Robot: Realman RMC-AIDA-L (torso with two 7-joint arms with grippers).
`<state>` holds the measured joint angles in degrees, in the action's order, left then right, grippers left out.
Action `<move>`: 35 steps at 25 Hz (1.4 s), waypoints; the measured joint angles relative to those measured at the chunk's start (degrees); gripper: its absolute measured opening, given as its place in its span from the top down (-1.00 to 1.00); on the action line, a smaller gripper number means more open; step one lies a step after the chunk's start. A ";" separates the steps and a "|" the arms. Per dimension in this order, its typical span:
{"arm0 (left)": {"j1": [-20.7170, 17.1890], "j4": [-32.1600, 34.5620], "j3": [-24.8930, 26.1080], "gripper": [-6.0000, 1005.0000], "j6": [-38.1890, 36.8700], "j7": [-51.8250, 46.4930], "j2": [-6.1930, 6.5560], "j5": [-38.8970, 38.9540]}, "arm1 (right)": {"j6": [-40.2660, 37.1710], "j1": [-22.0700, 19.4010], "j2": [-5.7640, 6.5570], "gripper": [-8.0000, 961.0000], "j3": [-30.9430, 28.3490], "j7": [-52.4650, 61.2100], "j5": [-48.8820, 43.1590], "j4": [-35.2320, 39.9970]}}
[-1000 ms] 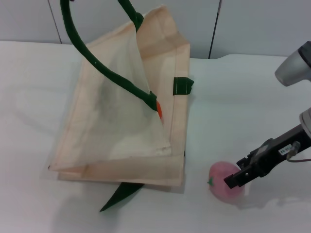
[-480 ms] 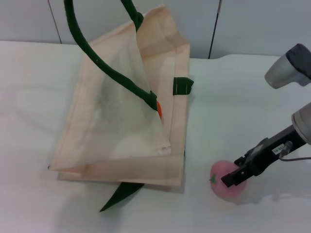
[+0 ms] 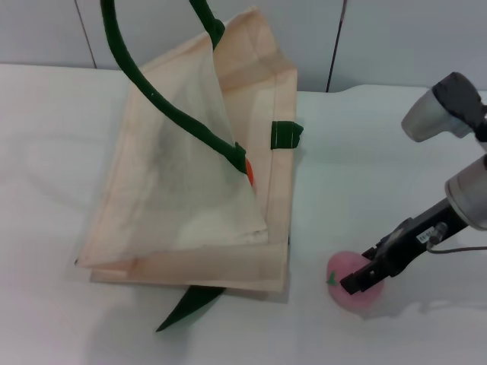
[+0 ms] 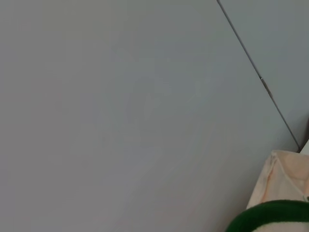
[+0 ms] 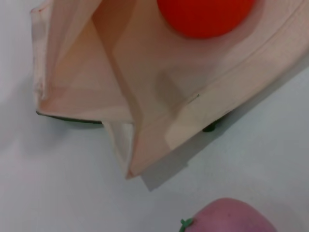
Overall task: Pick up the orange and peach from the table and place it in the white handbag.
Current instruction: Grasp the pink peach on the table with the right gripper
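Resting on table, pale pink peach (green stem tip), right tool touching

Even, diffuse overhead illumination is recorded in the head view; the white matte table surface is rendered bright and nearly washed out, with little texture retained. A soft shadow is cast beneath the large cream fabric tote bag with dark green strap handles, falling toward 6 o'clock along its near edge. A faint shadow is noted under the pale pink rounded toy peach, spreading toward 4 o'clock. No hard glare is observed. The left wrist view is filled by a flat grey panel, evenly and dimly lit, with the objects at 5 o'clock out of focus. In the right wrist view, the bright orange round toy fruit is oversaturated and soft-edged, and a grey shadow is seen under the bag edge.
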<state>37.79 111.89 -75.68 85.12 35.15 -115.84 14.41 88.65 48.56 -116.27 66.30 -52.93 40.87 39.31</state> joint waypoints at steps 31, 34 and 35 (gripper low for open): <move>-0.46 -0.01 0.00 0.72 -0.39 -0.07 -0.09 -0.71 | -1.61 0.89 -0.10 -0.19 3.18 1.16 0.17 1.73; -0.51 -0.01 0.00 0.72 -0.40 -0.10 -0.09 -0.71 | -1.63 0.86 -0.04 -0.14 2.95 1.20 0.03 1.75; -0.54 -0.01 0.00 0.72 -0.40 -0.10 -0.09 -0.71 | -1.63 0.85 -0.03 -0.12 2.93 1.20 0.05 1.75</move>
<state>37.25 111.88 -75.67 84.72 35.05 -115.93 13.70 87.02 49.41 -116.30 69.24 -51.73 40.92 41.06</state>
